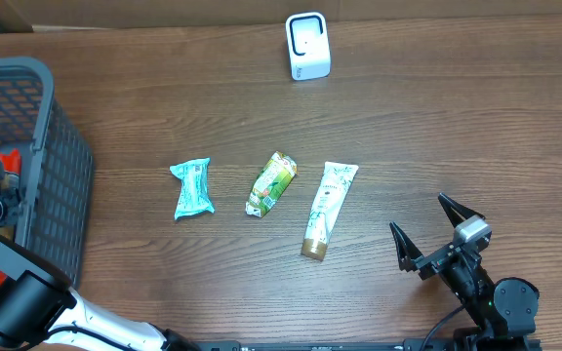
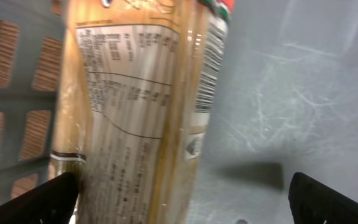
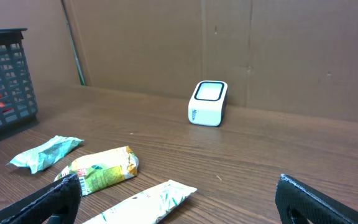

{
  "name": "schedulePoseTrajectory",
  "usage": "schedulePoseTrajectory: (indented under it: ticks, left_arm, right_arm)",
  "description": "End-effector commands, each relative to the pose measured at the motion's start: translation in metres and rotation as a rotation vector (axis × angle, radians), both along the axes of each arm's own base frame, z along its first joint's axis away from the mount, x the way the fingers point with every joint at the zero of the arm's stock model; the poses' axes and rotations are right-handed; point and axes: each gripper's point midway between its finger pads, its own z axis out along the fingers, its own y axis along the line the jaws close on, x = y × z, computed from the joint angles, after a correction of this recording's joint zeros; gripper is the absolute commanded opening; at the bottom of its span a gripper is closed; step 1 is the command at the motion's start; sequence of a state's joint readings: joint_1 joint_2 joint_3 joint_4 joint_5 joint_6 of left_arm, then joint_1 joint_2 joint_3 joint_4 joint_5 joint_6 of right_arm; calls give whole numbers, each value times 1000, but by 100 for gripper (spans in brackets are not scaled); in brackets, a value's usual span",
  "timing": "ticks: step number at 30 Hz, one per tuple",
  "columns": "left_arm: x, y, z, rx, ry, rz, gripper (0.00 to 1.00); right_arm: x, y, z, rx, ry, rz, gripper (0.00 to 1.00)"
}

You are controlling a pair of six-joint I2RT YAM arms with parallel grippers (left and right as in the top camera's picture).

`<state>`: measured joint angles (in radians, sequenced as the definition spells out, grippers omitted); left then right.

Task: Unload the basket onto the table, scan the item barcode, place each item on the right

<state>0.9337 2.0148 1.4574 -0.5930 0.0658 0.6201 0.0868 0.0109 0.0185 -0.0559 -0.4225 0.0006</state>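
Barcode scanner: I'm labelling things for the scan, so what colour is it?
The barcode scanner is white, with a grey-rimmed face; clearest in the right wrist view.

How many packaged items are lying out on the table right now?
3: a teal packet nearest the basket, a green pouch in the middle, a white tube beyond it. Others may be hidden inside the basket.

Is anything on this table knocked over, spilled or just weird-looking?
Nothing looks spilled or broken. The teal packet, green packet and tube lie flat in a loose row, each tilted a bit differently, and the white scanner stands upright behind them. The basket sits off to one side.
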Motion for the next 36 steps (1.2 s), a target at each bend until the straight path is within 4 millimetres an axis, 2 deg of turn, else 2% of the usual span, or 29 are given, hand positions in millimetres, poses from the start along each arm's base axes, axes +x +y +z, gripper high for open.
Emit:
schedulePoseTrajectory:
  ticks: [1, 11, 15, 19, 21, 22, 23, 24, 25, 26, 27, 31, 36]
  left_arm:
    - [-7, 5, -14, 7, 36, 32, 100]
    - [-9, 15, -13, 55, 48, 51, 100]
    - [-9, 14, -27, 34, 63, 50, 100]
    - [-12, 6, -50, -24, 88, 52, 100]
    - [-12, 3, -57, -47, 86, 66, 87]
    - [-10, 1, -58, -58, 77, 73, 73]
    - [-7, -1, -59, -71, 63, 67, 50]
    - [-4, -3, -58, -85, 46, 58, 32]
    - [-1, -6, -58, -98, 29, 49, 17]
    - [2, -8, -58, -105, 18, 42, 7]
    - [3, -8, -57, -108, 13, 39, 4]
    - [7, -11, -52, -112, 14, 30, 4]
    - [21, -15, -21, -105, -16, 32, 4]
  right_arm:
    - [-1, 2, -3, 3, 2, 11, 100]
    - [-1, 2, -3, 3, 2, 11, 100]
    - [-1, 2, -3, 3, 2, 11, 100]
    - [-1, 2, -3, 3, 2, 11, 100]
    - [-1, 2, -3, 3, 2, 11, 100]
    - [-1, 2, -3, 3, 2, 11, 100]
    - [-1, 2, -3, 3, 2, 11, 100]
    - [-1, 2, -3, 3, 2, 11, 100]
    - [-1, 2, -3, 3, 2, 11, 100]
    - [-1, 2, -3, 3, 2, 11, 100]
    - [-1, 2, -3, 3, 2, 11, 100]
    - [-1, 2, -3, 3, 2, 11, 100]
    - [-1, 2, -3, 3, 2, 11, 100]
